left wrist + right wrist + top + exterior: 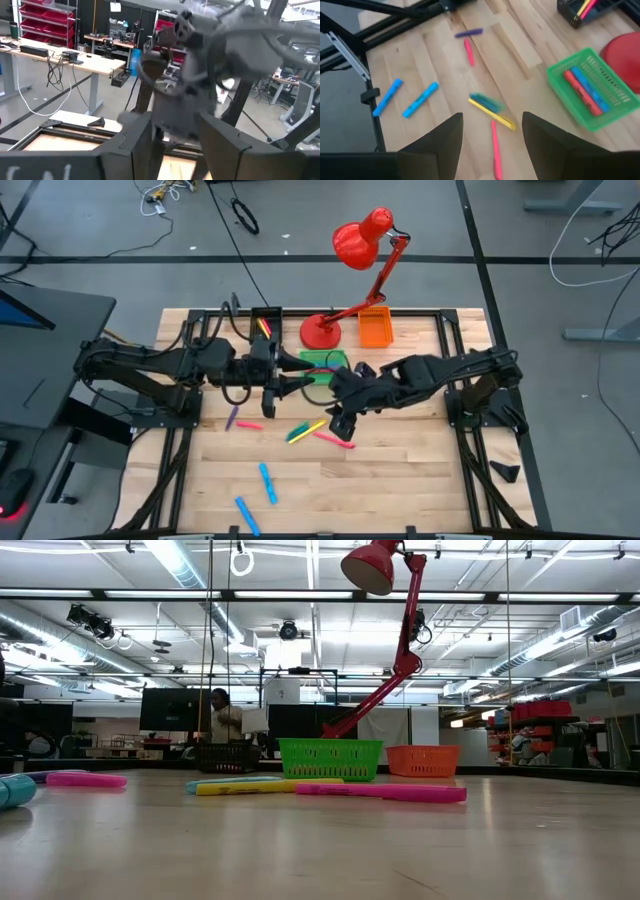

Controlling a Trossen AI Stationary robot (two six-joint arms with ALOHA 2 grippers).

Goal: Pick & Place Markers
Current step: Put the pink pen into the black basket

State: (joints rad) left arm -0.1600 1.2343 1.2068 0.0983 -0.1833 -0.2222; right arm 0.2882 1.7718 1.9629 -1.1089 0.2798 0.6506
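Lab/workshop: red parts-bin shelving (37, 20), workbench with cables (95, 62), exposed ceiling ducts (60, 635).

From my remote console, the markers (306, 430) lie scattered flat on the wood: yellow, pink, purple mid-table, two blue ones (268, 482) apart (others rest inside the green basket (607, 85)).

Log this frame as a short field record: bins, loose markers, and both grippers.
green bin: holds a red and a blue marker
black bin: holds markers, yellow and pink showing
orange bin: beside the red lamp, contents not visible
loose markers: pink marker, yellow marker, two blue markers on the table
right gripper: jaws open, empty, above the pink marker
left gripper: mid-table, near the green bin
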